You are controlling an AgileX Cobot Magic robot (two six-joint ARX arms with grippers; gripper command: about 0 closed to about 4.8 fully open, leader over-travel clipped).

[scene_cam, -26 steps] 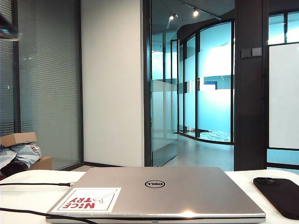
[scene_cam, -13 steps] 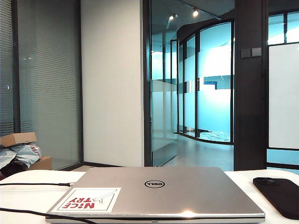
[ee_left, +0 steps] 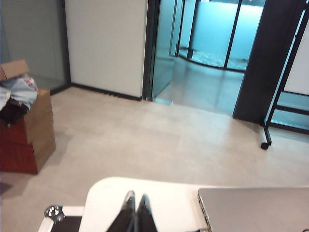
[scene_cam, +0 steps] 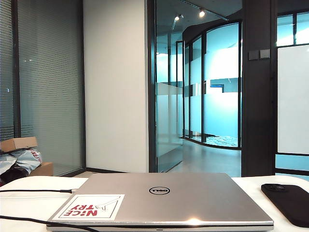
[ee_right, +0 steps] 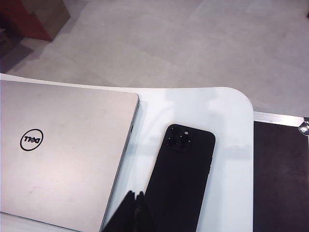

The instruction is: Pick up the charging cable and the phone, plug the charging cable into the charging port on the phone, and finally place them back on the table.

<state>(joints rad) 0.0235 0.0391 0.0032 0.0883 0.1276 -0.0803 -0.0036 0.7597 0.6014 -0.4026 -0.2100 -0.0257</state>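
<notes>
Matte black phone (ee_right: pixel 181 169) lies flat just beyond the clenched, empty right gripper (ee_right: pixel 134 197); the left gripper (ee_left: pixel 136 200), also clenched, hovers over the smooth white table (ee_left: pixel 159 203).

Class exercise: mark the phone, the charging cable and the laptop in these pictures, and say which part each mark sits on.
phone (ee_right: pixel 181 174): right wrist view, middle of its black back.
charging cable (scene_cam: pixel 34 191): exterior view, black cord left of the laptop.
laptop (scene_cam: pixel 160 190): exterior view, the lid's round logo.
</notes>
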